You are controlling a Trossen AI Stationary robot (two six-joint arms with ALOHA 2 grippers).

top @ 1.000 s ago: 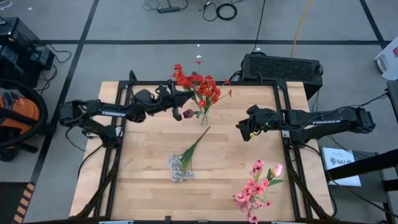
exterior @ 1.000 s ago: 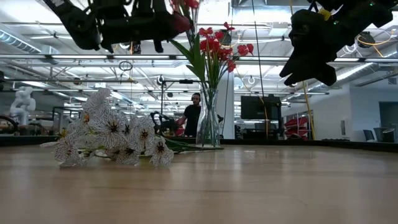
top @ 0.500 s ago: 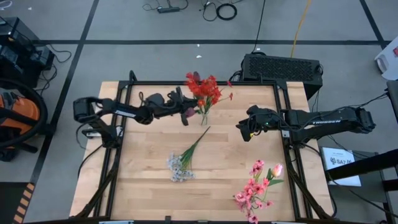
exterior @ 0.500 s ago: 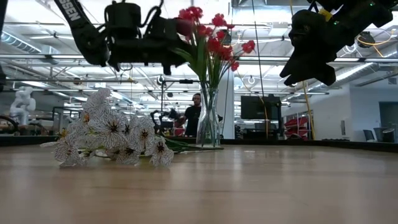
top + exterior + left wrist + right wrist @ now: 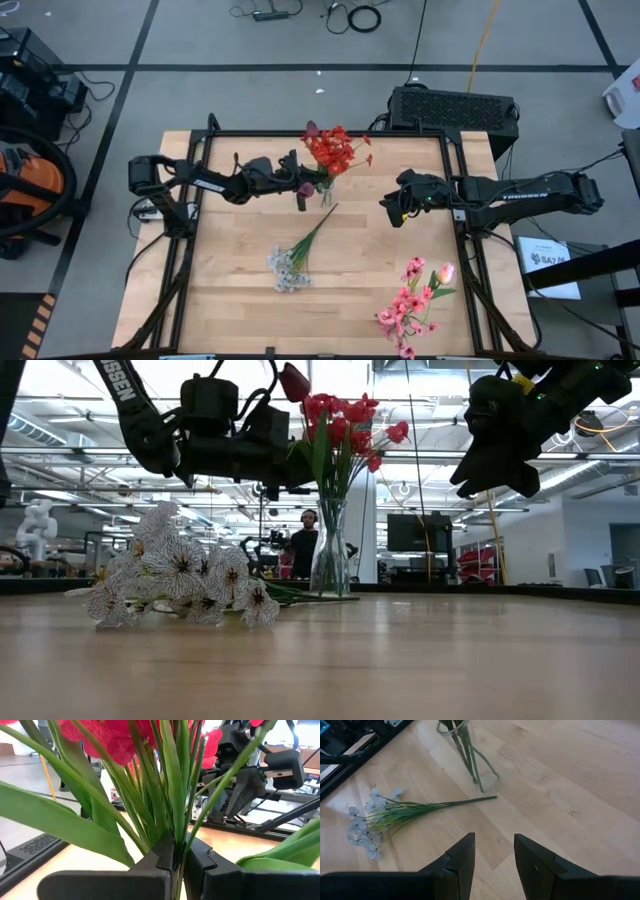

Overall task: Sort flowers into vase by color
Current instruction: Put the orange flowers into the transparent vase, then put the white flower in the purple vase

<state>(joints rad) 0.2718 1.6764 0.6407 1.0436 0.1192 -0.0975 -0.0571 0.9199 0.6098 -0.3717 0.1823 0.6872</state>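
Left gripper (image 5: 303, 187) now shifted rightward to the glass vase (image 5: 331, 565) at the table's far edge, fingers still nipped on a green stem among the red flowers (image 5: 335, 148), maroon bud (image 5: 294, 381) risen above them. Right gripper (image 5: 388, 211) unchanged, hovering, fingers apart and empty. White spray (image 5: 288, 266) and pink flowers (image 5: 412, 300) unmoved on the table (image 5: 230, 310)

Even, bright overhead light falls on the tabletop (image 5: 240, 290) in the high view, with only soft, faint shadows under the arms. In the low view the ceiling lights glare white behind the arms, so the left tool (image 5: 290, 455) and right tool (image 5: 480, 480) read as dark silhouettes, and the near wood is blurred. In the left wrist view the red flowers (image 5: 115, 745) and leaves sit too close and are soft, with the room behind washed out. The right wrist view is sharp and evenly lit.
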